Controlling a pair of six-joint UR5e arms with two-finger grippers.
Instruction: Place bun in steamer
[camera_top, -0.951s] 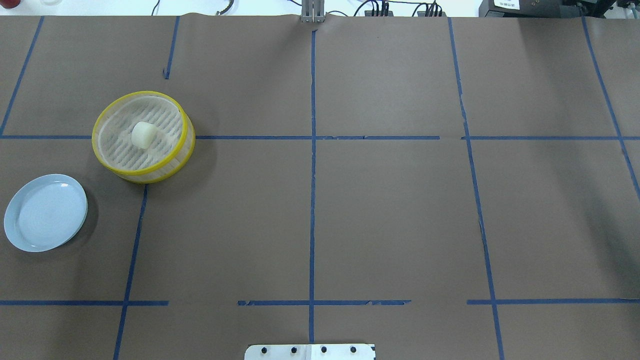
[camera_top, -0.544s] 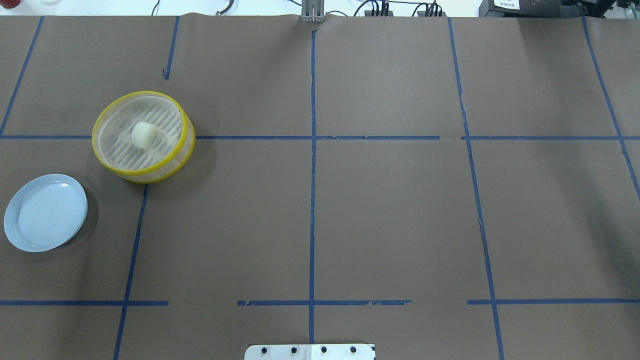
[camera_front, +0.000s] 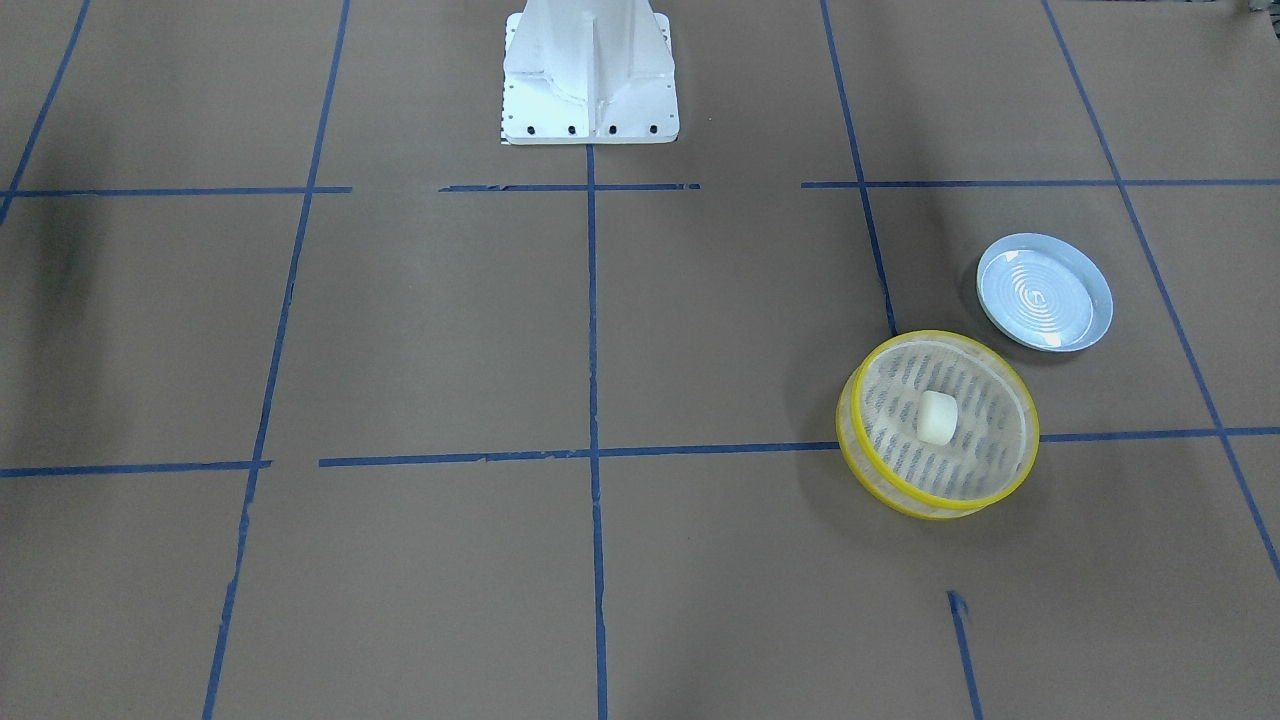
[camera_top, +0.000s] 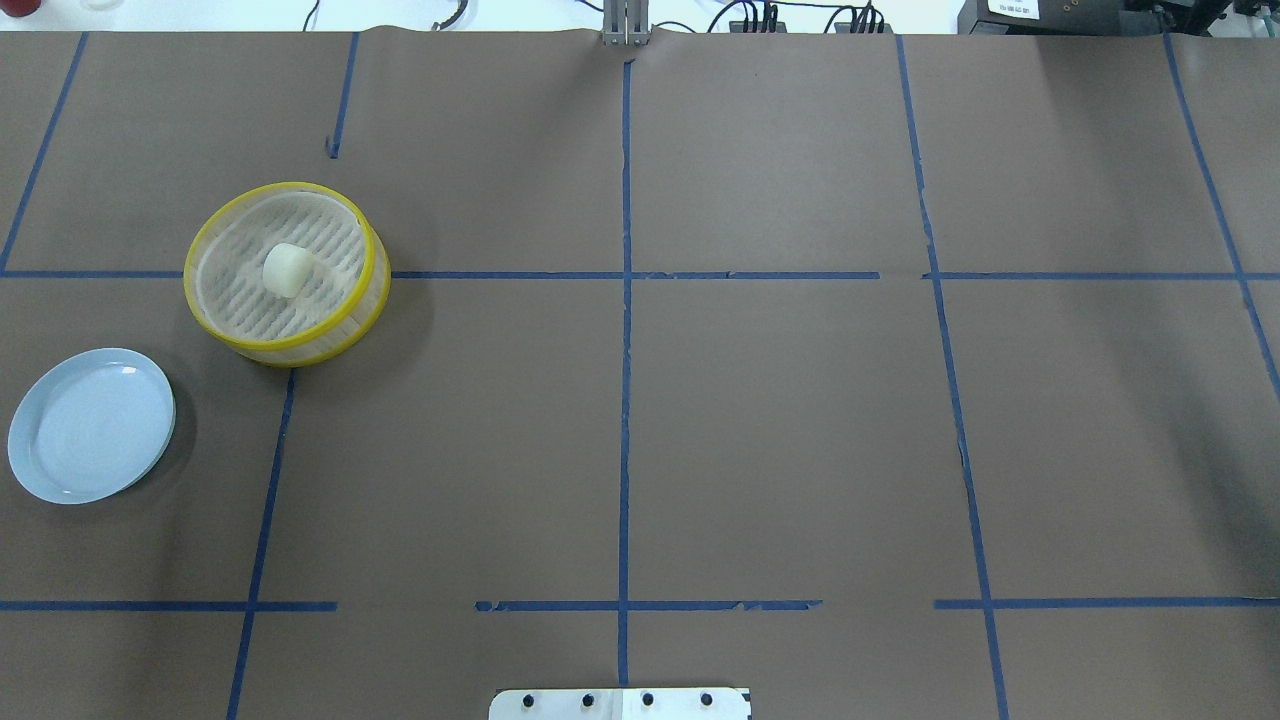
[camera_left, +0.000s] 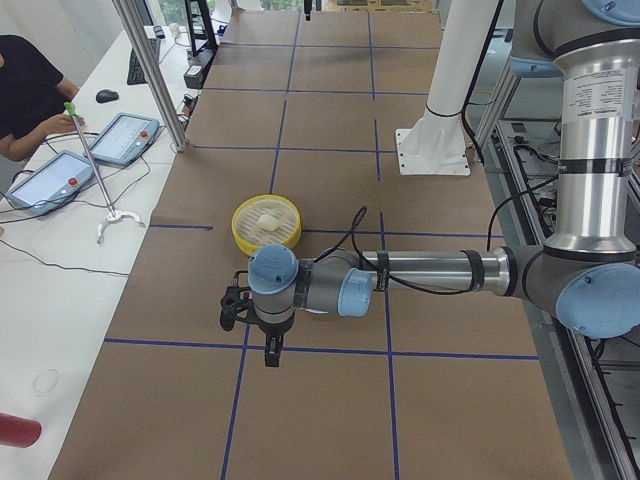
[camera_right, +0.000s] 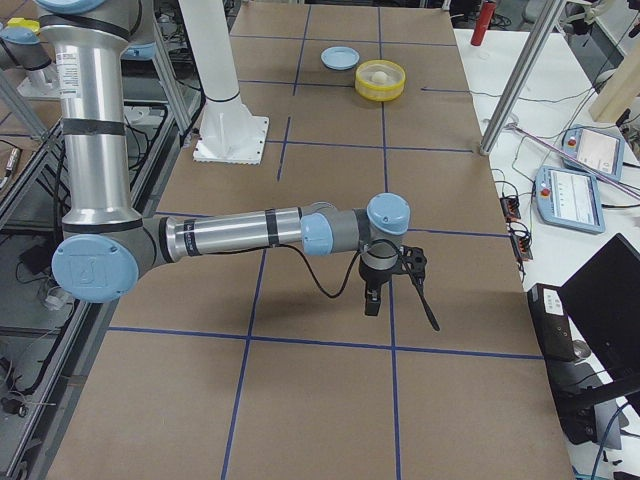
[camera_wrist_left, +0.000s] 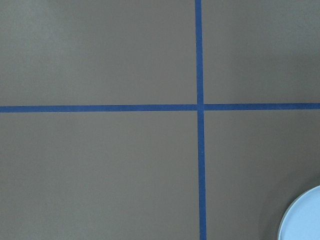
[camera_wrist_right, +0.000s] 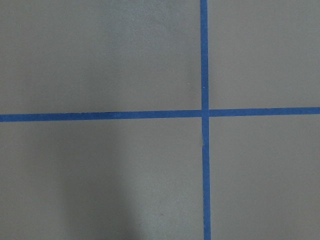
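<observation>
— How do the left fingers and the right fingers stand?
— I cannot tell whether either pair is released or clenched; only the side views show them. Each hangs above the brown worktop, well apart from the containers.
— And the bun?
— It lies on the mesh floor of the steamer, near its middle. A pale blue plate sits near the steamer, not touching.

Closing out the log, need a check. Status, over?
Left gripper and right gripper clear of steamer, fingers unreadable. Bun sits on steamer floor. Plate apart, nothing blocking.
</observation>
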